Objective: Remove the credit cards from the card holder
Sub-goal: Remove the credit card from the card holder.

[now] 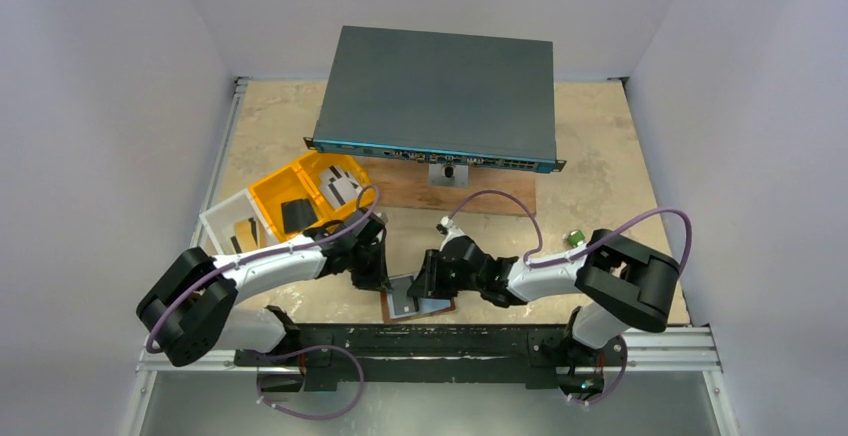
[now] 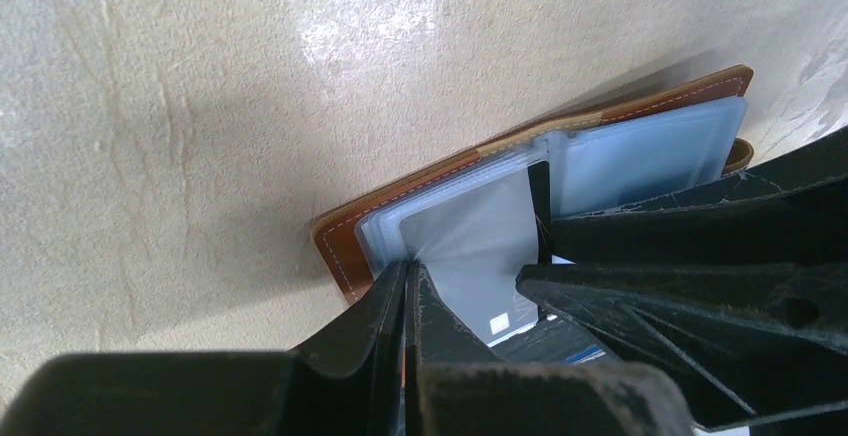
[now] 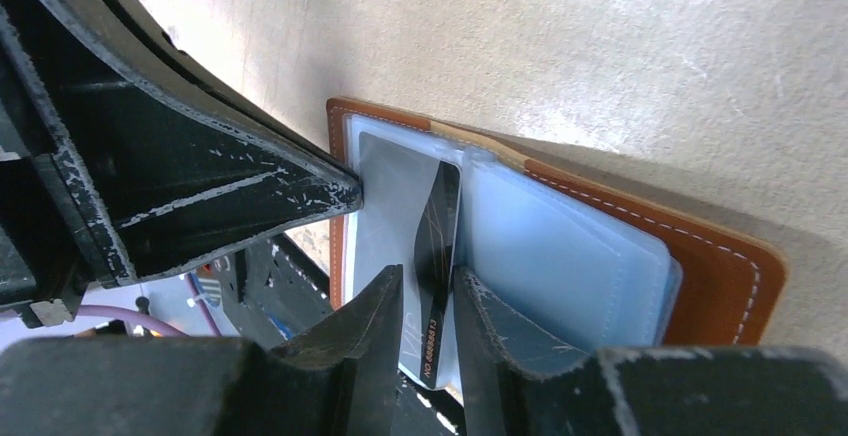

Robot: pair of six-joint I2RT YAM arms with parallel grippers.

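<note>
Card holder (image 3: pixel 720 276) lay open at tabletop's (image 1: pixel 600 176) near edge. Your left hand (image 2: pixel 405 276) pinched clear pocket (image 2: pixel 470 226) shut. Right hand (image 3: pixel 428 291) sat narrow around black card (image 3: pixel 440 226), grip unclear. Cards (image 1: pixel 343 186) lay in yellow tray (image 1: pixel 275 188); this one not out.

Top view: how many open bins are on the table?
2. The yellow tray sits left of centre, and the clear box butts against its near-left side. No other bin shows, though a small one could be hidden.
</note>
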